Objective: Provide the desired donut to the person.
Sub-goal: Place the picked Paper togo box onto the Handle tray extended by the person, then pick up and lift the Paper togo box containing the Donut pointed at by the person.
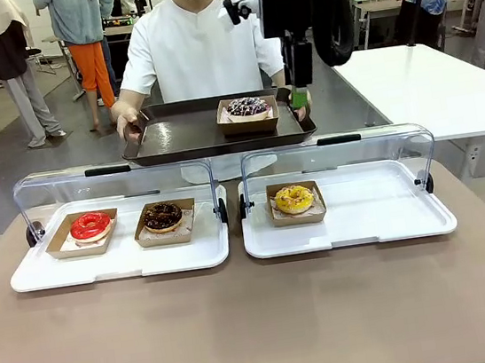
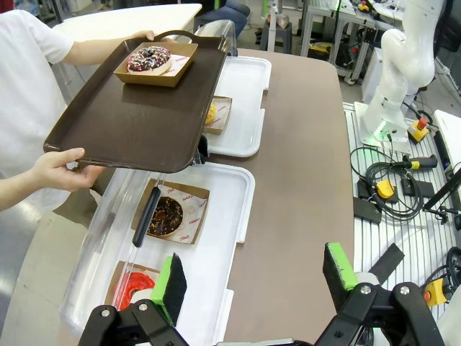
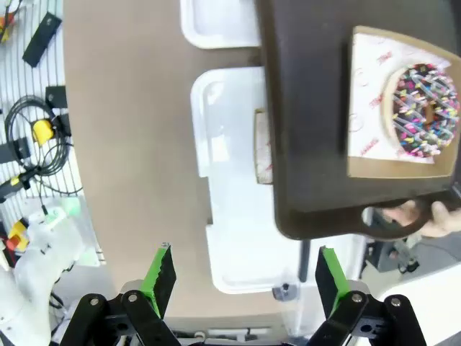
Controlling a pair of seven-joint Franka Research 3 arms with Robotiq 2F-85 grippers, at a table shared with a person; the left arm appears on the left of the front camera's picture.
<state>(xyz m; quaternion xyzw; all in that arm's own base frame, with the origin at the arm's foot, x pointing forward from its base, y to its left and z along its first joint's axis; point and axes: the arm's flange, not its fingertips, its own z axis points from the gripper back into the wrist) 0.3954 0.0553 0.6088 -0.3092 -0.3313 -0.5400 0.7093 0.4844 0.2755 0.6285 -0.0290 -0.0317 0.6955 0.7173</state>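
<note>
In the front view I am looking across at the person (image 1: 199,53), who is holding a dark serving tray (image 1: 174,138) over the far edge of the table. The sprinkled donut (image 1: 248,107) is sitting in its cardboard boat on the right part of that tray. My right gripper (image 1: 300,98) is hanging just beside the boat, near the tray's right handle. A sideways swing from here would be risking a knock on the tray, and the donut could go sliding off. 3 more donuts, red (image 1: 90,226), chocolate (image 1: 163,215) and yellow (image 1: 294,199), are lying in the 2 white cases (image 1: 355,220) below, lids raised.

In the left wrist view my left gripper (image 2: 256,277) is standing wide with nothing in it, above the case with the red and chocolate donuts. The tray is overhanging that case, with a hand (image 2: 61,169) gripping its near end. Rising under it would be driving me into its underside.

In the right wrist view my right pads (image 3: 162,277) are spread wide and empty, looking down on the tray and the sprinkled donut. Fingers are curling through the handle nearest me, and dropping there would be pinching them. I judge the donut delivered, so the danger is lying in a careless retreat.
</note>
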